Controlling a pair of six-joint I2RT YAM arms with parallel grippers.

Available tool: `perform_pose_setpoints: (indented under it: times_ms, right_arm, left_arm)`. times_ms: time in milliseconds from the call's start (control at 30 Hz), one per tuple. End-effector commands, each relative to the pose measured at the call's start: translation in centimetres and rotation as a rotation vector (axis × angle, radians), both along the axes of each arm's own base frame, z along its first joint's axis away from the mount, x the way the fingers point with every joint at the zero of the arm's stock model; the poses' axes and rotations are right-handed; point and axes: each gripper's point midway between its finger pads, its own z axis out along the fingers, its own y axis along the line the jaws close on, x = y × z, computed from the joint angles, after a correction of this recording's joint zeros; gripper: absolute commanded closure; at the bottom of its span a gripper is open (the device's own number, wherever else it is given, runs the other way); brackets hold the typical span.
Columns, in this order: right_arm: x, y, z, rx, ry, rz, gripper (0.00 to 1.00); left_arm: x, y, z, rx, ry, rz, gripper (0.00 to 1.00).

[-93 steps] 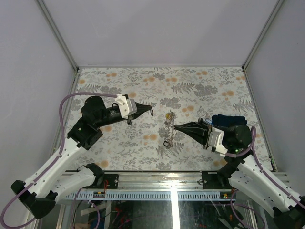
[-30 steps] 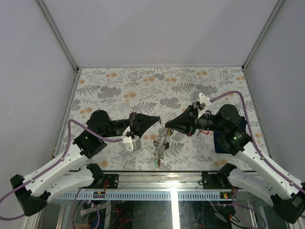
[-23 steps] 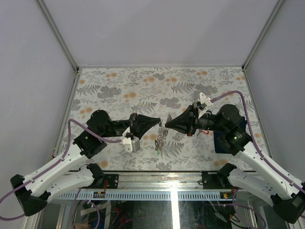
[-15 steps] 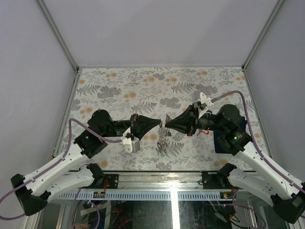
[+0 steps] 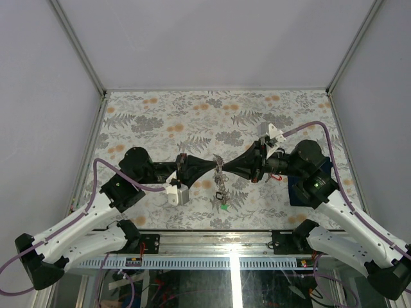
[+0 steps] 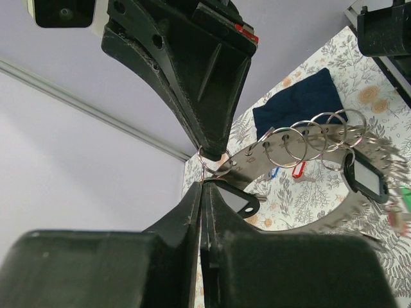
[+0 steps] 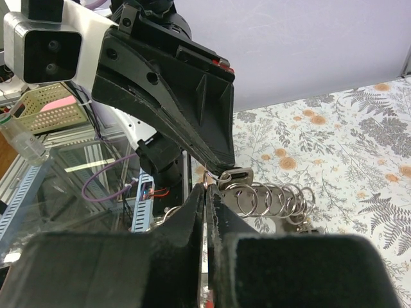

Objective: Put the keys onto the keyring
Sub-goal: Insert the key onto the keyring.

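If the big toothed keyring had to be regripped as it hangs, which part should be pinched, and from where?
Probably the flat grey band of the keyring near its upper end, jaws across the two flat faces, coming in level from the side. The outer edge is jagged and small split rings crowd the holes.

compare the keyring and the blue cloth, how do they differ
The keyring is grey jagged metal; the cloth is plain dark blue fabric. The keyring hangs where the left gripper and right gripper meet; the cloth lies on the table.
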Motion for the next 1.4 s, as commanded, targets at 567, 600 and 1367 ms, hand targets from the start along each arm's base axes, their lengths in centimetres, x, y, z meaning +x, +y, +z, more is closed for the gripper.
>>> perform_pose_setpoints:
  times_ms: [567, 600, 1367]
  right_arm:
    - [0.5, -0.4, 4.4, 0.101, -0.091, -0.057, 1.0]
    - [0.4, -0.3, 4.4, 0.101, -0.092, -0.048, 1.0]
    - [1.8, -0.8, 4.0, 0.089, -0.074, -0.143, 1.0]
  left_arm:
    - [0.2, -0.1, 0.8, 0.001, -0.017, -0.005, 1.0]
    - [0.3, -0.1, 0.8, 0.002, -0.014, -0.003, 1.0]
    - [0.4, -0.3, 0.0, 0.045, 0.012, -0.01, 1.0]
